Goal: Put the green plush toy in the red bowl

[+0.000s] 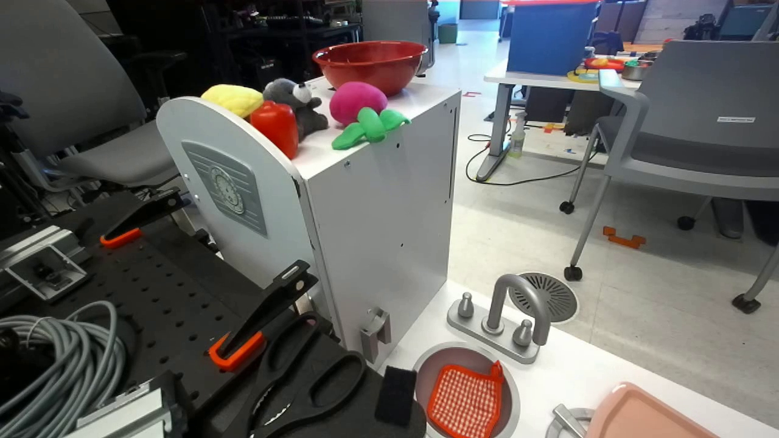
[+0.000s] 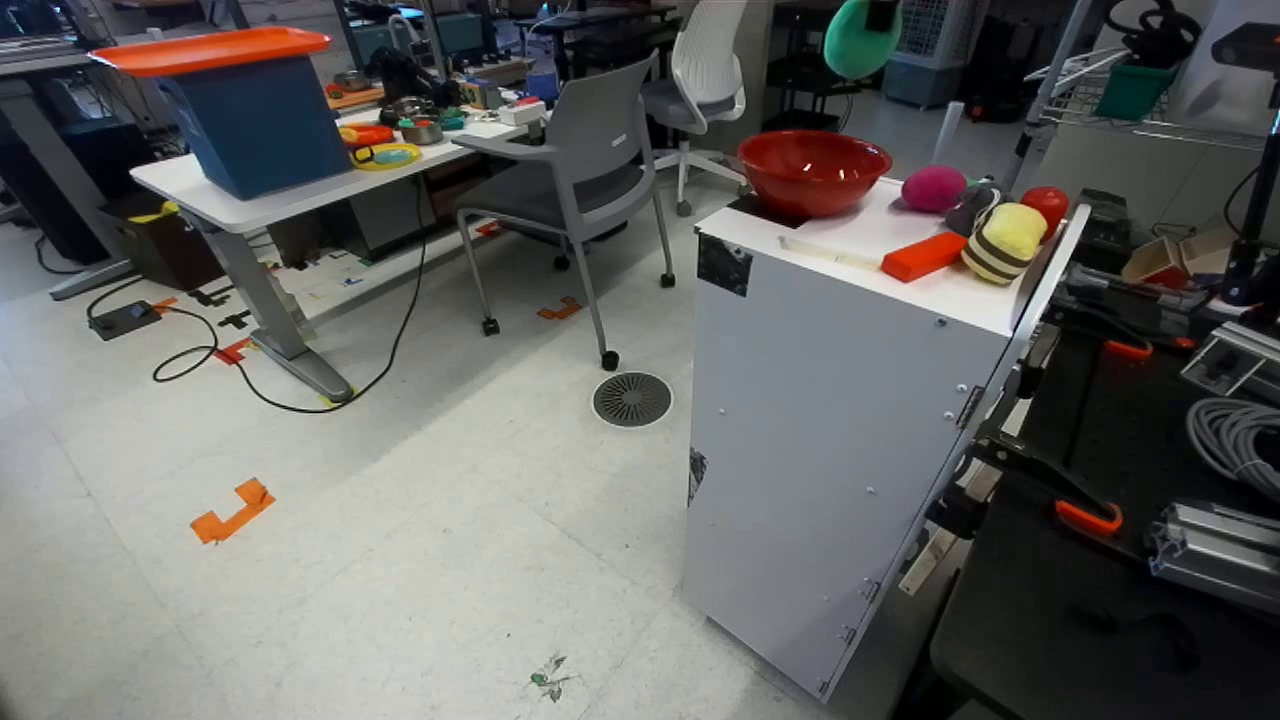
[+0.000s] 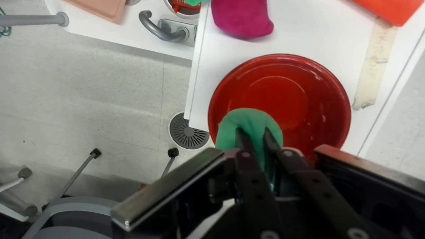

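Note:
The wide red bowl (image 1: 374, 70) stands on top of a white cabinet; it also shows in an exterior view (image 2: 812, 178) and in the wrist view (image 3: 279, 89). My gripper (image 3: 253, 131) is shut on the green plush toy (image 3: 229, 127), with the toy's soft body bulging around the dark fingertips. In an exterior view the green plush toy (image 2: 858, 45) hangs well above the red bowl, clear of its rim, with only a dark bit of the gripper (image 2: 882, 14) at the top edge. In the wrist view it covers the bowl's near-left part.
On the cabinet top (image 1: 426, 100) beside the bowl are a pink plush with a green leaf part (image 1: 358, 103), a grey plush (image 1: 296, 100), a red pepper (image 1: 277, 128), a yellow plush (image 1: 232, 99) and a red block (image 2: 922, 257). A toy sink (image 1: 514, 389) adjoins the cabinet.

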You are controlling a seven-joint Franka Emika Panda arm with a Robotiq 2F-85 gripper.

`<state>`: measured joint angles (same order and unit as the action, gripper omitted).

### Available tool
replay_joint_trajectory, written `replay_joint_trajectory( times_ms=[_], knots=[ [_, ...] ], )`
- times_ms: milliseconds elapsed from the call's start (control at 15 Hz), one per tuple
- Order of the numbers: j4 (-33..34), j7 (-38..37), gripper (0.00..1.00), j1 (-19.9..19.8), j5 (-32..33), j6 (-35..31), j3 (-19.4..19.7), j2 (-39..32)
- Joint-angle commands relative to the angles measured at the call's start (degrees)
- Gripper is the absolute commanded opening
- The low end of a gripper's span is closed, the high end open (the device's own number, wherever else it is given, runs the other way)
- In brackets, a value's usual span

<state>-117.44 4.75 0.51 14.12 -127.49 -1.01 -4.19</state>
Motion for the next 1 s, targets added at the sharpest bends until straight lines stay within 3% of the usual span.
replay_joint_trajectory(
  times_ms=[0,200,267,933],
  knots=[
    [3.89,1.65,0.03,0.80,-3.24,0.72,-0.74,-2.61],
    [4.70,1.84,0.03,1.06,-4.16,0.95,-0.85,-3.14],
    [4.78,1.65,0.29,1.13,-4.12,1.12,-0.78,-3.16],
    [3.94,0.87,0.99,1.22,-3.34,1.13,-0.63,-2.37]
  ],
)
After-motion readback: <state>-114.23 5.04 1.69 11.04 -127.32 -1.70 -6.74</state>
